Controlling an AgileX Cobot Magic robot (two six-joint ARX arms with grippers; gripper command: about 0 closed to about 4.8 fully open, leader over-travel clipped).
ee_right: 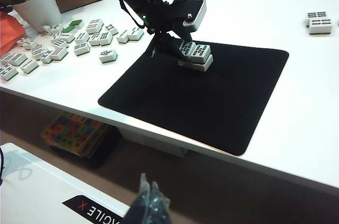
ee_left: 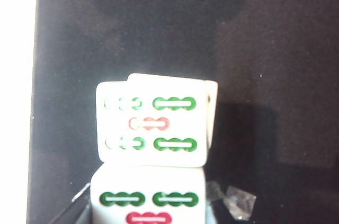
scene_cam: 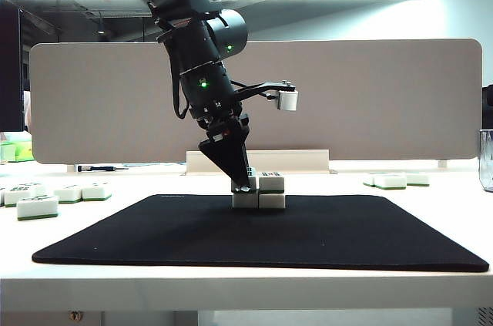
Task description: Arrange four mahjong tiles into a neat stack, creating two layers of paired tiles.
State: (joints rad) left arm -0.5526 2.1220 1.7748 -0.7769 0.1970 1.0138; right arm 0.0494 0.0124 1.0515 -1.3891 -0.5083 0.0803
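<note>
The stack (scene_cam: pixel 259 192) stands on the black mat (scene_cam: pixel 308 237), two tiles below and two above, white with green backs. In the right wrist view the stack (ee_right: pixel 195 55) shows printed faces up. My left gripper (scene_cam: pixel 243 181) points down at the stack's left upper tile. In the left wrist view that tile (ee_left: pixel 147 197) lies between the fingers, with a slim gap at the clear pad (ee_left: pixel 231 200), so the gripper reads as open. Beyond it sits the other upper tile (ee_left: pixel 151 123), slightly askew over a lower tile (ee_left: pixel 211 99). My right gripper (ee_right: pixel 148 203) hangs shut off the table's front, empty.
Loose tiles (scene_cam: pixel 37 204) lie on the table left of the mat, and a few more tiles (scene_cam: pixel 393 180) at the right. A glass (scene_cam: pixel 486 158) stands at the right edge. A white partition (scene_cam: pixel 254 99) closes the back. A plant pot (ee_right: pixel 37 7) stands among spare tiles.
</note>
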